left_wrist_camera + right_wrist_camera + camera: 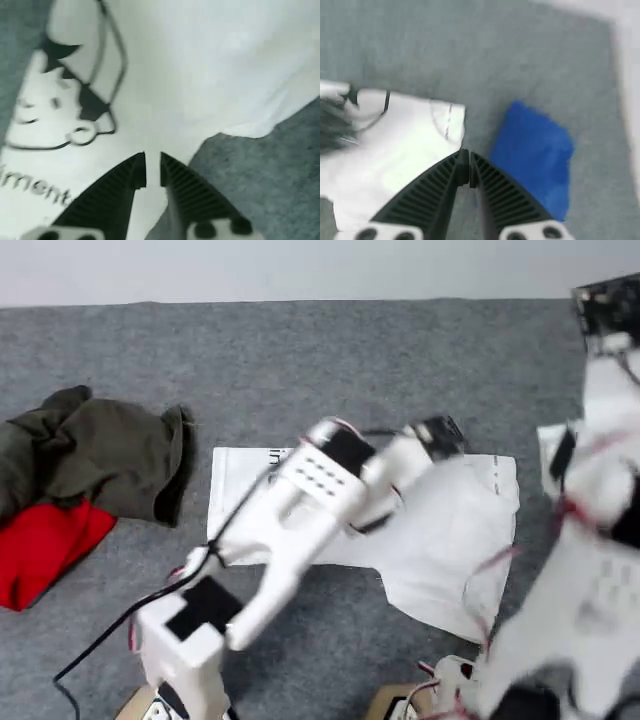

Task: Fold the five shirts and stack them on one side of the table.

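A white shirt (440, 530) with a black print lies spread flat in the middle of the grey table. My left arm stretches across it, and my left gripper (153, 162) hovers just above the printed cloth (200, 65) near a hem edge, fingers shut with only a thin slit and nothing between them. On the right side my right gripper (466, 160) is held high and shut on nothing, above the gap between the white shirt's corner (395, 145) and a folded blue shirt (535, 150).
A crumpled olive shirt (95, 450) lies at the left edge, partly over a red shirt (40, 545). Bare grey table surface (350, 360) runs along the back. The arm bases and cables stand at the front edge.
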Robot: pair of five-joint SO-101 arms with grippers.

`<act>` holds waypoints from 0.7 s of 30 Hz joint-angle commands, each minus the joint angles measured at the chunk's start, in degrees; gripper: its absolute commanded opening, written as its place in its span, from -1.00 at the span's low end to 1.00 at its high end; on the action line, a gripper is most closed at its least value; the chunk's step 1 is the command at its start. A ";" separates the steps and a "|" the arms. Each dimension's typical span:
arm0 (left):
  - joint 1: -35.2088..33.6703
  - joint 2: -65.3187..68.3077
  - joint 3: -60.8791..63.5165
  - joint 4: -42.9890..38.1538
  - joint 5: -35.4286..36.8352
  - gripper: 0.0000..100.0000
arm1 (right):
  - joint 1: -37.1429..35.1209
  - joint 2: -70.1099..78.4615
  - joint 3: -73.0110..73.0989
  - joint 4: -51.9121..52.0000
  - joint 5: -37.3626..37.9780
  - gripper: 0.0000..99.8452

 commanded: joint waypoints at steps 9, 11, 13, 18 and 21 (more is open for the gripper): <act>14.77 12.66 -10.95 2.20 0.18 -0.65 | 0.66 -17.54 -0.70 2.51 -3.96 -0.98; 16.53 14.86 -12.88 2.29 0.18 -0.63 | 0.66 -18.68 1.93 2.51 -3.96 -0.98; 17.67 16.70 -14.99 2.29 0.18 -0.60 | 0.66 -20.26 4.22 2.51 -3.96 -0.98; 18.90 21.27 -19.91 5.19 -4.04 -0.57 | 0.66 -22.64 8.00 2.42 -4.04 -0.98; 18.55 25.14 -22.46 6.59 -5.89 -0.57 | 0.66 -23.16 9.58 2.42 -4.04 -0.98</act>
